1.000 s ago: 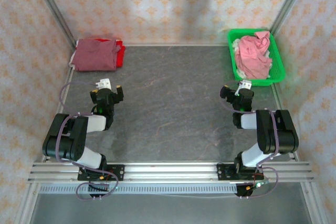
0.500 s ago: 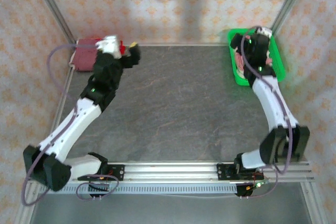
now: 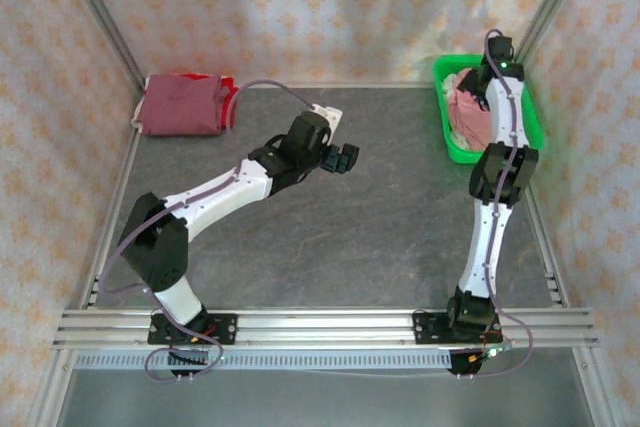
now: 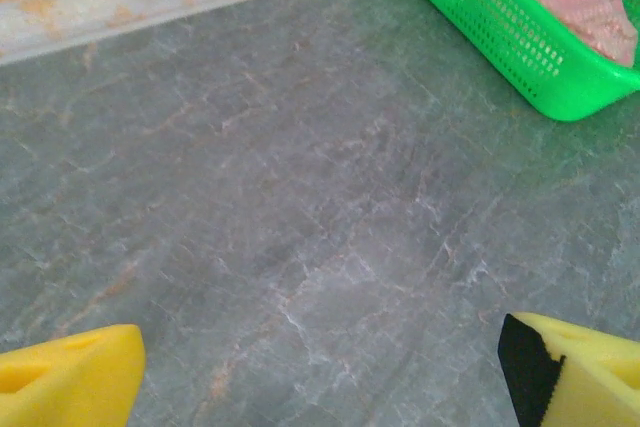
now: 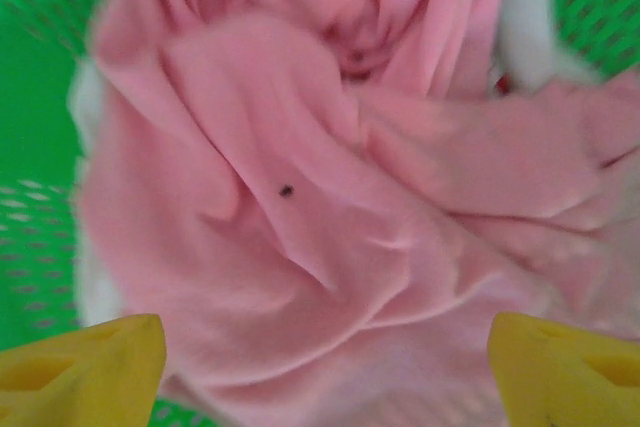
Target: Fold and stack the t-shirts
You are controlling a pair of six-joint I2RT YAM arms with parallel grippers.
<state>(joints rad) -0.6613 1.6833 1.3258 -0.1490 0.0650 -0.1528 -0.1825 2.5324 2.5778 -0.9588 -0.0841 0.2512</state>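
**Where does your left gripper stand?**

My left gripper is out over the far middle of the table, pointing right. Its yellow fingertips are spread wide, with only bare grey tabletop between them. It grips nothing.

**And the right one?**

My right gripper is over the green basket in the far right corner, at the end of an arm stretched nearly straight. Its fingertips are spread wide too, with nothing pinched. The salmon-pink t-shirt lies below and between them. I cannot tell whether the tips touch the cloth.

**How does that shirt lie?**

It is crumpled in loose folds and takes up most of the basket. Some white cloth shows at its edges, against the green mesh. My left wrist camera sees the basket ahead, at the far right, with pink cloth above its rim.

**Where are the other shirts?**

They are well apart from both grippers, in the far left corner by the wall. The maroon t-shirt lies flat and folded. The red t-shirt shows as a strip along its right edge, touching it.
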